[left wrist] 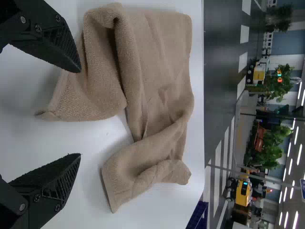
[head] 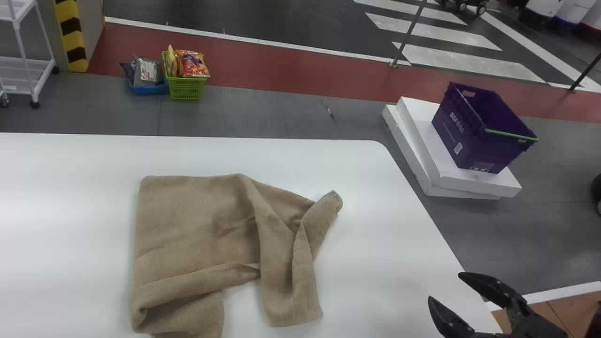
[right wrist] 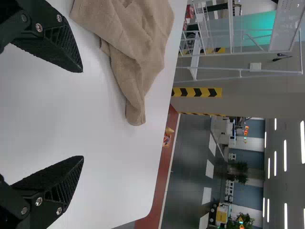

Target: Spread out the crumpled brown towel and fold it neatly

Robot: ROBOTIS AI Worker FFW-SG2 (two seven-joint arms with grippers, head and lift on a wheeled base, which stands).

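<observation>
The brown towel [head: 197, 225] lies crumpled on the white table, flat toward its left back, with a rolled fold along its front left and twisted folds on the right. My right gripper [head: 453, 293] is open over the table's right edge, apart from the towel. In the right wrist view, the right gripper [right wrist: 83, 114] has nothing between its fingers, and the towel [right wrist: 133, 47] lies beyond them. The left wrist view has my left gripper [left wrist: 80, 113] open, one finger close to a loose corner of the towel [left wrist: 162, 86]; whether they touch I cannot tell.
The white table [head: 70, 188] ends at a rounded back right corner. Past it on the floor, a purple crate [head: 474, 129] stands on white slabs [head: 422, 155]. Farther back are a green basket [head: 186, 88] with packets, a blue tray [head: 150, 89] and a white cart [head: 28, 70].
</observation>
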